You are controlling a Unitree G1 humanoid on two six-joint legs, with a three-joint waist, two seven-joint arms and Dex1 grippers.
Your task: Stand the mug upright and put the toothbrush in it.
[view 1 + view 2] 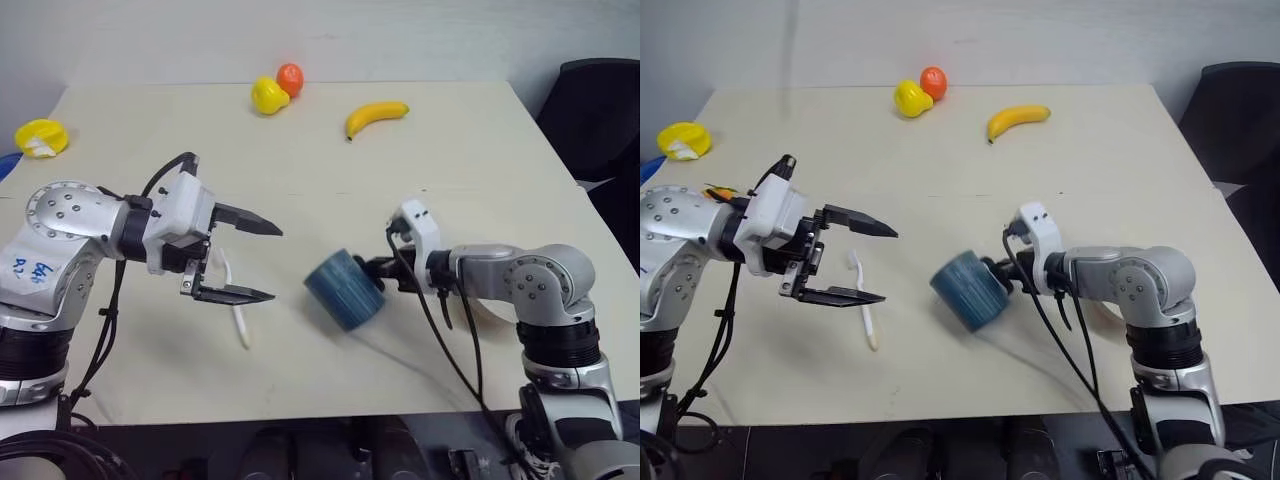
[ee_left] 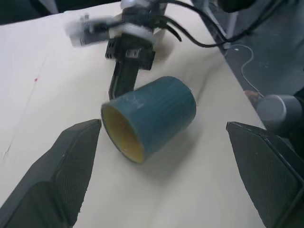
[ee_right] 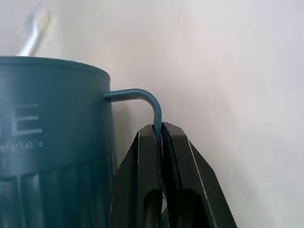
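Observation:
The dark teal mug [image 1: 345,288] is on its side near the table's front middle, its yellowish mouth [image 2: 121,133] facing my left gripper. My right gripper [image 1: 378,272] is shut on the mug's thin loop handle [image 3: 142,95], with the fingers [image 3: 147,180] pinching it from the right. The white toothbrush [image 1: 241,326] lies flat on the table left of the mug. My left gripper [image 1: 275,264] hovers high above the toothbrush, open and holding nothing, pointing right toward the mug with its two fingers [image 2: 71,166] well apart.
A banana [image 1: 376,117], a yellow fruit [image 1: 268,95] and an orange one [image 1: 290,78] lie at the table's far side. A yellow object [image 1: 42,137] sits at the far left. A black chair [image 1: 600,110] stands past the right edge. A pale beige rim [image 1: 487,312] shows under my right forearm.

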